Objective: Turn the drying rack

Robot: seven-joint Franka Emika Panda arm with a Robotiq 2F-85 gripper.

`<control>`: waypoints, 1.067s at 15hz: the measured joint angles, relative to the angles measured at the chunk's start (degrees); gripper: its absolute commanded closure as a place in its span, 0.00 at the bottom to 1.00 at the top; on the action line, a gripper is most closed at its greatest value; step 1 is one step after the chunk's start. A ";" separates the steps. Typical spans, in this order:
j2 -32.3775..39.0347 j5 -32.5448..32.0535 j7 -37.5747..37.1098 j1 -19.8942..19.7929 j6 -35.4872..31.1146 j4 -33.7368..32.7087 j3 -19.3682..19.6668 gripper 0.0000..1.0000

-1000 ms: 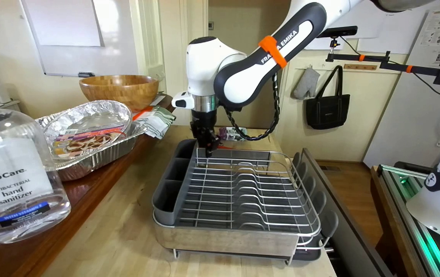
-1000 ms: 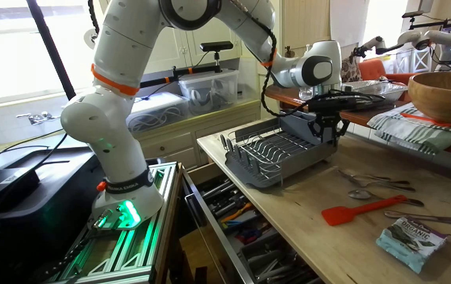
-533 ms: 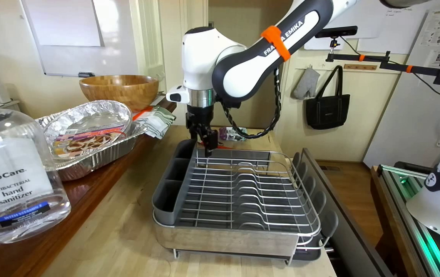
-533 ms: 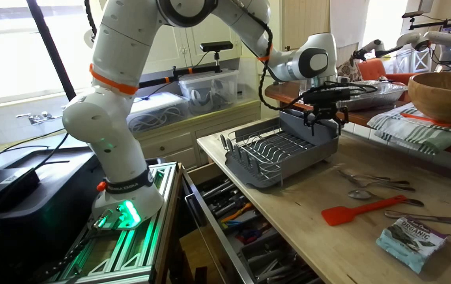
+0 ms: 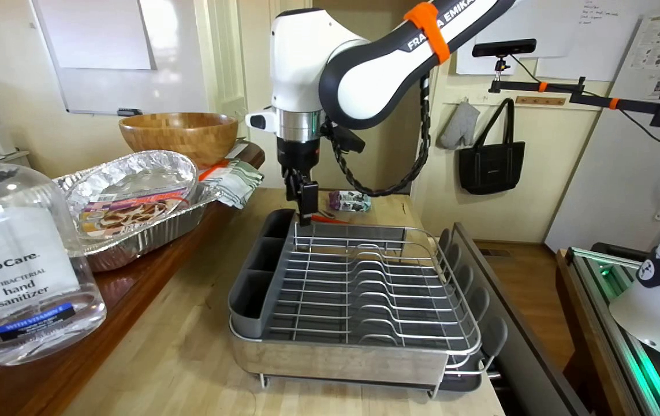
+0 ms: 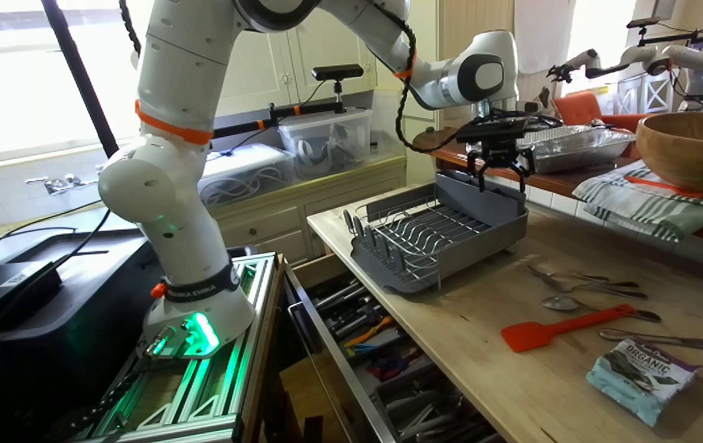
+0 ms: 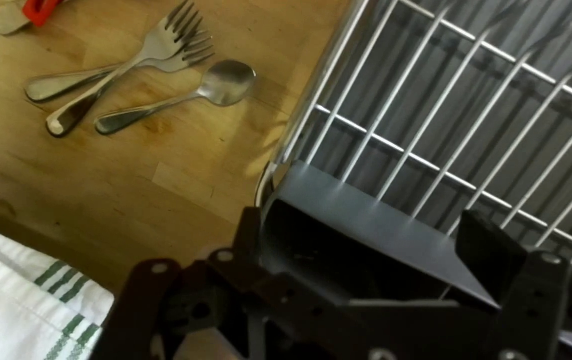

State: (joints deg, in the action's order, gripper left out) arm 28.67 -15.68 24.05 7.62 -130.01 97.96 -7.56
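While the drying rack (image 5: 358,289) sits unmoved on the pale table (image 6: 548,381), the gripper (image 6: 502,184) has risen above that table, jaws apart, seemingly clear of the rack, and it has turned somewhat.

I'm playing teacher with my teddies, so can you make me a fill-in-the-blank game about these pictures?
1. The long grey holder on the rack has ____ compartments.
2. The spatula lying on the table is coloured ____.
3. The white towel has ____ stripes.
4. The tool is not shut; it is ____.

Missing words: three, red, green, open.
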 measured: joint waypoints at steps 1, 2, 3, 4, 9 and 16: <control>-0.56 0.74 -1.49 0.01 0.16 0.23 -0.18 0.00; -1.12 1.79 -2.69 0.01 0.28 0.51 -0.39 0.00; -1.79 3.04 -3.63 0.01 0.30 0.95 -0.61 0.00; -2.53 4.50 -4.35 -0.03 0.30 1.53 -0.89 0.00; -6.54 10.55 -6.27 -0.08 0.30 4.88 -1.94 0.00; -13.00 12.38 -10.62 -0.29 0.32 11.09 -1.78 0.00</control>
State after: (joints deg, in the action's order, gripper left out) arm 15.67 -3.30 13.44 7.33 -129.69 109.05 -9.34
